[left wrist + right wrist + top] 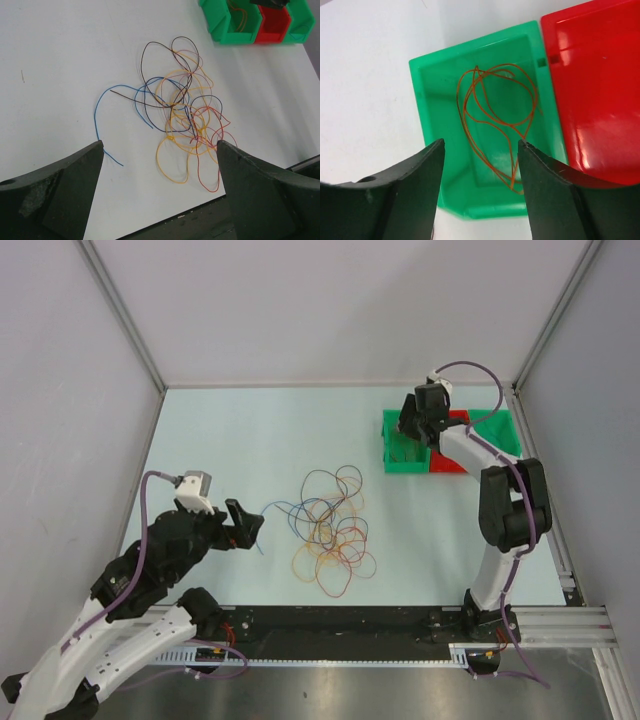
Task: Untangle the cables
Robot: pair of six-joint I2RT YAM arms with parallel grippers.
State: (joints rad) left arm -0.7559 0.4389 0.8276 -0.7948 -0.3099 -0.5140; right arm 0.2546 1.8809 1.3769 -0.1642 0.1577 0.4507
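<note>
Pale surface [250,430], grey walls [60,390]. My left fingers [60,195] stand spread, holding nothing, near the cables [180,115], a loose tangle mid-surface. My right fingers [405,195] are apart over a green bin [427,105] with an orange cable [495,110] coiled inside, partly hidden behind one finger. Beside it is a red bin [590,90], cut off. Dark mark [541,62] on the green rim, perhaps a label; I can't read it.

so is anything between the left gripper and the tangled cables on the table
Nothing visible does. The left gripper is open and sits just left of the cables, with only bare table between them. The loose end of a blue cable is the strand nearest to it.
</note>
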